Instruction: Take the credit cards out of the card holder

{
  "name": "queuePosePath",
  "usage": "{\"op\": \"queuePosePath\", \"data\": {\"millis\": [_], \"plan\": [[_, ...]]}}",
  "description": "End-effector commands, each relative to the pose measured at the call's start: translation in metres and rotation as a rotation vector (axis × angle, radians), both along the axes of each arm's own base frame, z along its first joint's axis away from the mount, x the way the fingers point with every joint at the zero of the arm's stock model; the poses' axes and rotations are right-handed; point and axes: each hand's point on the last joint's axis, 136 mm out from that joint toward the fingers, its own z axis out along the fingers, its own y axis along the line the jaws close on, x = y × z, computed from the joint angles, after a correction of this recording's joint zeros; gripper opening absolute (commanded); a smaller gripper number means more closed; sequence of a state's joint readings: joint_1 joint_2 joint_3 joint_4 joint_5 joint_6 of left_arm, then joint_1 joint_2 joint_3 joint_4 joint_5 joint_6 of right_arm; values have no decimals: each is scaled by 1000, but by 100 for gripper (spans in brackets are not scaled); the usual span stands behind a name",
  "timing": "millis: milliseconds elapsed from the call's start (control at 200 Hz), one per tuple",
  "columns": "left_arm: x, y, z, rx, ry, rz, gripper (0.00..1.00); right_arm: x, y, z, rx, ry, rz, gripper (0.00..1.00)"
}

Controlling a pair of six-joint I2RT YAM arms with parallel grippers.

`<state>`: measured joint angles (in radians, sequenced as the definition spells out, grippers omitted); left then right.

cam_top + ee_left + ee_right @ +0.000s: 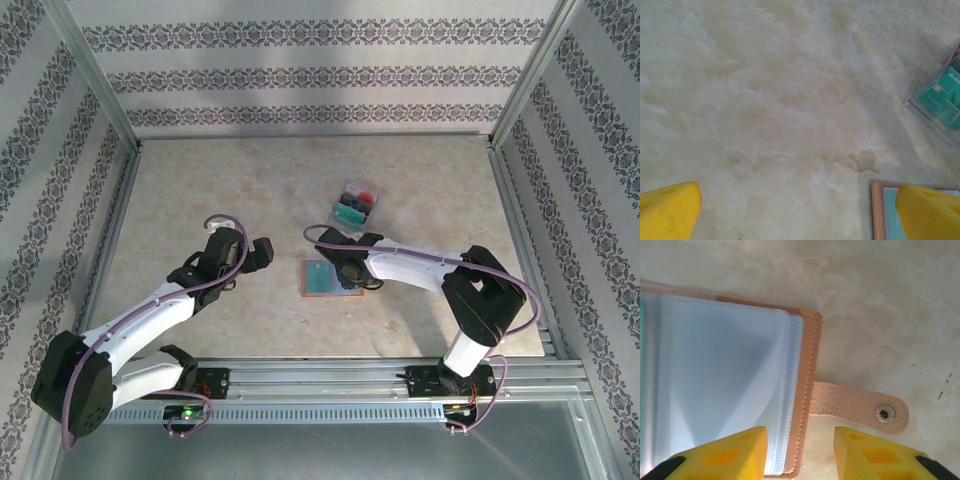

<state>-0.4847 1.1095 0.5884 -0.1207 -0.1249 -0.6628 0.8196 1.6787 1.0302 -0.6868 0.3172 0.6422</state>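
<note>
At right edge of card holder (807,365), your right tool (799,435) half-parted, empty; left tool (797,200) released. Pinch card (319,272), not sleeve (725,375).

Counted on inspection: one card holder (322,280); one clear case (916,93) of cards, their number indistinct; two grippers, namely left gripper (797,212) and right gripper (800,450).

This is looking like a robotics lab test cell; aluminium frame posts (97,75) are boxing in a marble-look tabletop (200,190); wall panels (320,75) are wearing printed damask stripes like a staged backdrop; a left arm (150,315) and a right arm (410,268) are sitting bolted to a metal rail (320,385) running along the near edge.
</note>
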Motion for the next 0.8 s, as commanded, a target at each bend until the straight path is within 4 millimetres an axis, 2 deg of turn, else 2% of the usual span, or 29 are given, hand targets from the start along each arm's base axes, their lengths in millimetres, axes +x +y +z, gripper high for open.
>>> {"op": "queuePosePath", "data": {"millis": [0,290,415,575,794], "plan": [[11,-20,12,-25,-36,-66,99,-3,-11,8,24,-29,-47,40],[17,-74,6,49,11,-218,99,-12,-41,10,67,-37,-124,40],[14,-86,7,94,29,-269,99,-13,-48,15,105,-52,-158,41],[6,-87,-1,82,57,-275,100,-12,-43,27,191,-73,-165,41],[-7,-103,-24,-14,110,-296,88,-9,-20,44,333,-80,-136,37]]}}
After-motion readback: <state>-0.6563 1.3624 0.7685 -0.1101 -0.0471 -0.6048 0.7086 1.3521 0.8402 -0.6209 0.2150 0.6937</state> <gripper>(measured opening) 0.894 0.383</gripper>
